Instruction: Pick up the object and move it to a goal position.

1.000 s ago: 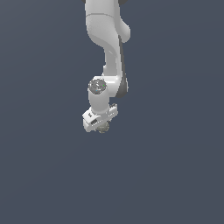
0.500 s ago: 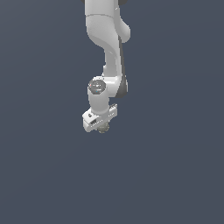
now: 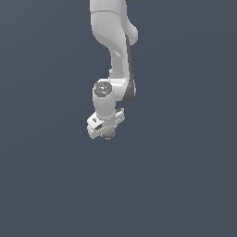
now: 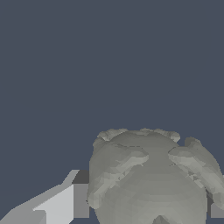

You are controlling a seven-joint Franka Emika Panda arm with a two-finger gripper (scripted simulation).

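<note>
The object (image 3: 109,134) is a small grey-olive ball that peeks out from under the white hand in the exterior view. My gripper (image 3: 109,135) is shut on it, pointing down from the white arm in the middle of the picture. In the wrist view the object (image 4: 151,179) fills much of the frame as a lumpy grey mass, pressed between the fingers; one finger (image 4: 65,203) shows beside it, and the gripper (image 4: 148,205) closes around its sides. Nothing marks a goal position.
A plain dark blue-grey ground (image 3: 185,185) fills both views with no edges or other objects showing. The white arm (image 3: 115,41) comes down from the upper middle of the exterior view.
The hand with the ball has shifted very slightly. Its grip is unchanged.
</note>
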